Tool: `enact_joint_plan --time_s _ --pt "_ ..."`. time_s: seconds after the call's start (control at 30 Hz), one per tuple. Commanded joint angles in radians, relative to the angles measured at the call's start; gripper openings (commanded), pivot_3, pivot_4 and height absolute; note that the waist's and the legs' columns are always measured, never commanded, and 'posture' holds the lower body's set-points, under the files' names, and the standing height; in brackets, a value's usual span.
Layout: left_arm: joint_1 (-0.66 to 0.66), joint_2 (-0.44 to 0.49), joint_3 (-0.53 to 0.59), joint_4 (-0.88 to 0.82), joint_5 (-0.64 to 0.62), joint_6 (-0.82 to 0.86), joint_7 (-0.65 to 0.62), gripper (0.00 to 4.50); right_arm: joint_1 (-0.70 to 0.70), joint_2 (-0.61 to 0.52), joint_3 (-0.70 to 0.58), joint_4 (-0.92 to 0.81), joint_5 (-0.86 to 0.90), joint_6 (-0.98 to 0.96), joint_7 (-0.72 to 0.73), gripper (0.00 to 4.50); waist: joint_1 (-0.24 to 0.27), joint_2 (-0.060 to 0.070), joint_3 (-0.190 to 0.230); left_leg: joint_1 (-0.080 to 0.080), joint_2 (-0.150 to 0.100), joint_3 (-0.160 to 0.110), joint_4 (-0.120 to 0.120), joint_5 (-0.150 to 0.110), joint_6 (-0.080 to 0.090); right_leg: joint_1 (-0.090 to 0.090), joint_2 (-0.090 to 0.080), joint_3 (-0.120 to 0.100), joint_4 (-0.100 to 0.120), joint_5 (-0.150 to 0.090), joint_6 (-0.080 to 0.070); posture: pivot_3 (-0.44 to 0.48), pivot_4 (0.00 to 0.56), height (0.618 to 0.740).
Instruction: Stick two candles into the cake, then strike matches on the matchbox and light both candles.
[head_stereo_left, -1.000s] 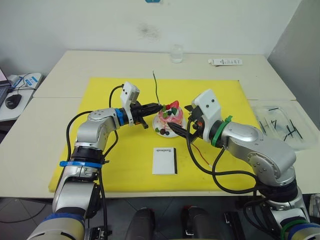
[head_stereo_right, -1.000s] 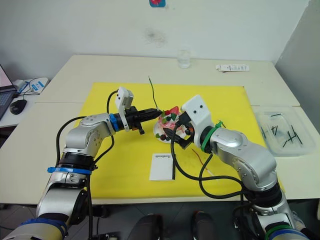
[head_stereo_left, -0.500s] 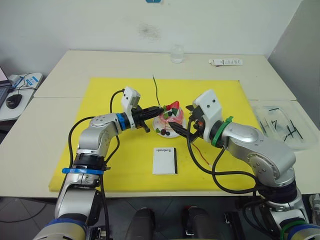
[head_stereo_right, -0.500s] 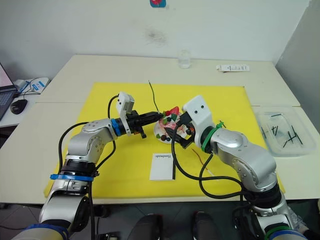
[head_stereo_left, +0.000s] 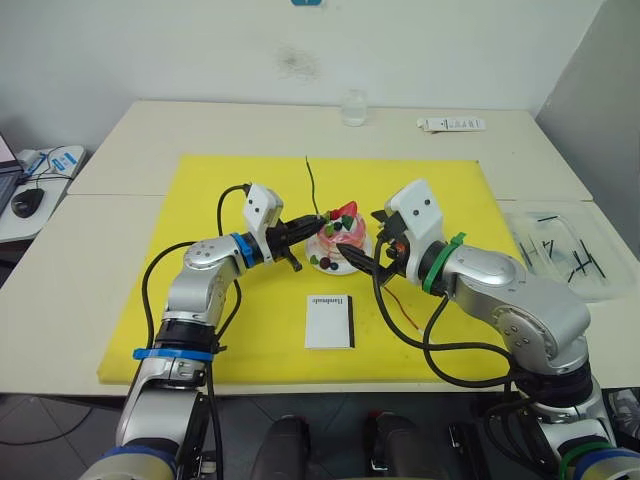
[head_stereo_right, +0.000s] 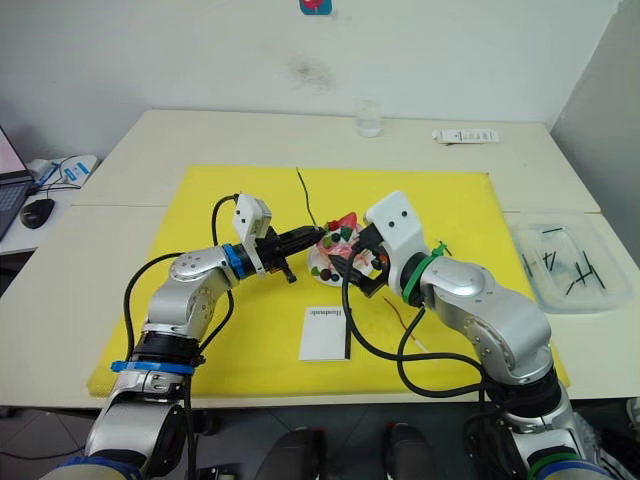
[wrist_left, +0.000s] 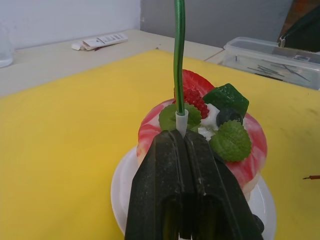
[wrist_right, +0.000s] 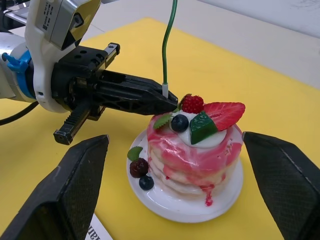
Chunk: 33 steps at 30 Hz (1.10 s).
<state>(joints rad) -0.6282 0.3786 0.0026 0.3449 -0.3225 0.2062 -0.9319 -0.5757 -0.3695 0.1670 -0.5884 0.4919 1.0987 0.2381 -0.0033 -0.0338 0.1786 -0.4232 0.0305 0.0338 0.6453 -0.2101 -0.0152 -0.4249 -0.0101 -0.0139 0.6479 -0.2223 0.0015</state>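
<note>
We see a cream-white laminate tabletop (head_stereo_left: 150, 130) made of several sections pushed together, and we place everything else from it. A plain white wall (head_stereo_left: 180, 50) with a faint grey smudge rises behind its far edge. A grey wall panel (head_stereo_left: 600, 80) stands by its far right corner. A bright yellow rectangular mat (head_stereo_left: 200, 200) covers its middle. Dark grey floor (head_stereo_left: 60, 420) shows below its near edge.
</note>
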Motion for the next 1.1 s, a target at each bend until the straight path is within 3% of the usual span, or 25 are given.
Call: enact_joint_plan --time_s 0.03,0.23,0.27,0.43,1.1 --pt "0.005 0.002 -0.016 -0.013 0.017 -0.021 -0.011 0.00 -0.015 0.005 -0.027 -0.038 -0.005 -0.010 0.001 4.47 0.000 0.000 0.000 0.000 0.000 0.000 0.000 0.000 0.000 0.000 0.000 0.000 0.000 0.000 0.000 0.000 0.150 0.740" --pt "-0.009 -0.002 -0.015 0.006 0.033 -0.043 -0.001 0.00 -0.016 0.005 -0.028 -0.037 -0.004 -0.010 0.003 4.47 0.000 0.000 0.000 0.000 0.000 0.000 0.000 0.000 0.000 0.000 0.000 0.000 0.000 0.000 0.000 0.000 0.150 0.740" --pt "-0.012 -0.003 -0.013 0.007 0.032 -0.044 0.001 0.57 -0.016 0.005 -0.028 -0.036 -0.004 -0.011 0.003 4.50 0.000 0.000 0.000 0.000 0.000 0.000 0.000 0.000 0.000 0.000 0.000 0.000 0.000 0.000 0.000 0.000 0.150 0.740" --pt "-0.017 -0.007 -0.009 0.008 0.033 -0.044 0.009 1.94 -0.015 0.004 -0.029 -0.037 -0.004 -0.010 0.003 4.50 0.000 0.000 0.000 0.000 0.000 0.000 0.000 0.000 0.000 0.000 0.000 0.000 0.000 0.000 0.000 0.000 0.150 0.740" --pt "0.003 0.027 0.029 -0.068 -0.021 0.036 -0.008 1.94 -0.017 0.009 -0.021 -0.027 -0.008 -0.015 0.006 4.50 0.000 0.000 0.000 0.000 0.000 0.000 0.000 0.000 0.000 0.000 0.000 0.000 0.000 0.000 0.000 0.000 0.150 0.740"
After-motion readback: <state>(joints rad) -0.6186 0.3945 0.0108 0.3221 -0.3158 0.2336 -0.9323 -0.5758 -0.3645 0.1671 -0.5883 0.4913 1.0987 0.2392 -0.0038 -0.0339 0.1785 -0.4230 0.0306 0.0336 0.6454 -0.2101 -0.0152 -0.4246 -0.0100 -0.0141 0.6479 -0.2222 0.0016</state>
